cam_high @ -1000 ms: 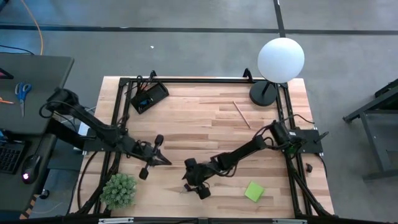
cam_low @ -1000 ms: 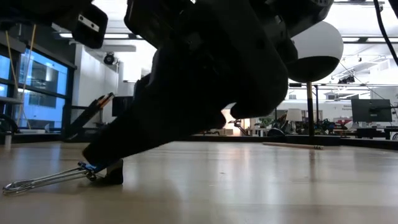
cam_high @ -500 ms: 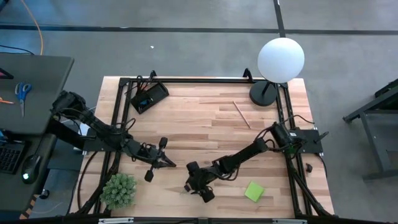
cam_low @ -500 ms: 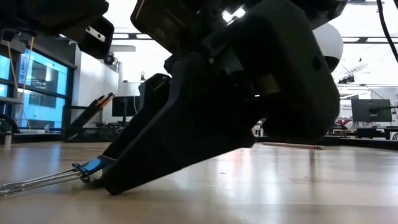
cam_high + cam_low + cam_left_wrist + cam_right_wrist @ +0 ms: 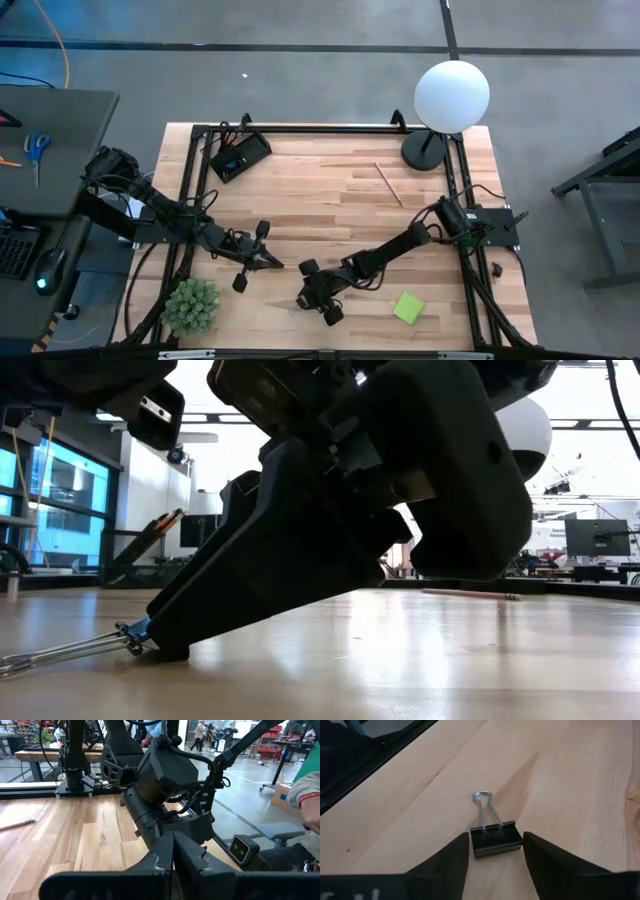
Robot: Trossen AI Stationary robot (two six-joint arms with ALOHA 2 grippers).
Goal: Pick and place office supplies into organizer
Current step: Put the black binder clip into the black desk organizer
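A black binder clip (image 5: 497, 840) lies flat on the wood with its wire handles (image 5: 482, 806) pointing away from my right gripper (image 5: 496, 836). That gripper is open and low on the table's near middle (image 5: 305, 297). One finger stands at each end of the clip's body, with a thin gap on either side. In the low view its finger (image 5: 250, 580) reaches the table beside the clip's handles (image 5: 60, 650). My left gripper (image 5: 264, 258) is shut and hovers just left of the right one. The black organizer (image 5: 238, 155) sits at the far left corner, with a pencil (image 5: 389, 184) and a green sticky pad (image 5: 408, 307) elsewhere on the table.
A green potted plant (image 5: 190, 305) stands at the near left corner. A globe lamp (image 5: 451, 95) with a round black base (image 5: 424, 152) stands at the far right. Black frame rails (image 5: 300, 129) run along the table's edges. A person's forearm (image 5: 310, 795) shows beyond the table.
My right gripper has come down and toward the near edge, so its open fingers now stand around the binder clip on the table. My left gripper has moved a little toward the right and the near edge, closer to the right gripper.
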